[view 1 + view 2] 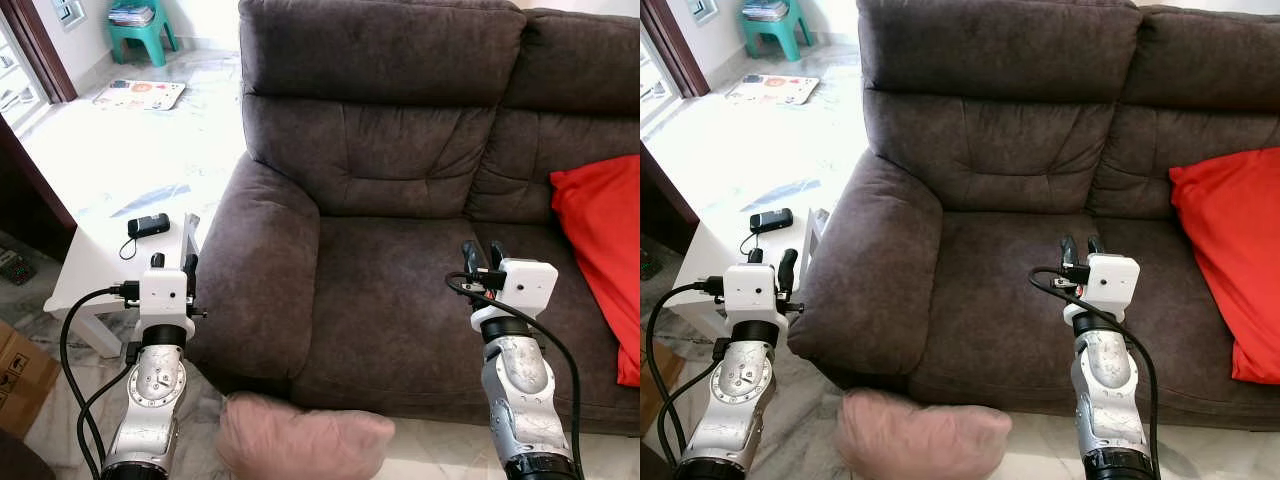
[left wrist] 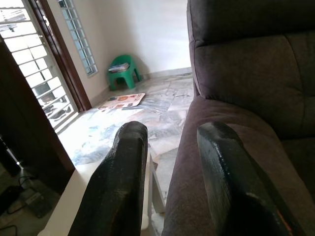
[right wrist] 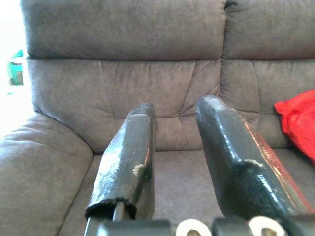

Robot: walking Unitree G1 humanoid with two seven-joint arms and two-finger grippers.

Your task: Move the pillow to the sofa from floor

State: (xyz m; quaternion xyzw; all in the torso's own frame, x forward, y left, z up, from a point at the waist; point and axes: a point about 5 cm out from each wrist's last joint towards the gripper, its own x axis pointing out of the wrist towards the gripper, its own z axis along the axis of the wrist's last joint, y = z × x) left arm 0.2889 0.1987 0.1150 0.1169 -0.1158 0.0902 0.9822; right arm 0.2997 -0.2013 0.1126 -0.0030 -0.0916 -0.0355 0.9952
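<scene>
1. The left gripper [image 2: 170, 182] has its jaws spread with nothing between them. It is raised at the outer side of the sofa's armrest [image 1: 255, 280], with its fingers aimed along the armrest top.
2. The right gripper [image 3: 172, 157] also has its jaws parted and empty. It is held above the sofa's seat cushion [image 1: 400, 290], facing the backrest.
3. The pillow [image 1: 300, 440] — pale pink and soft-looking — lies on the floor against the sofa's front base, below both grippers and between the two arms. Neither gripper touches it.
4. The sofa [image 1: 420, 130] is dark brown. A red cushion [image 1: 600, 240] occupies the seat section farther from the armrest; the section next to the armrest is bare and is the probable placement area.
5. Beyond the armrest, away from the sofa, stands a white side table [image 1: 95, 260] carrying a small black device [image 1: 148, 226].
6. Step in hand, as judged: the reach down to the pillow has not begun.
7. Recommended execution — lower both arms toward the sofa's base, keep the jaws wide, and close on the pillow from its two ends so that it does not sag or slip.
8. Keep the left arm off the armrest and side table during the descent.
9. Lift the pillow clear of the sofa's front edge before moving it over the seat.
</scene>
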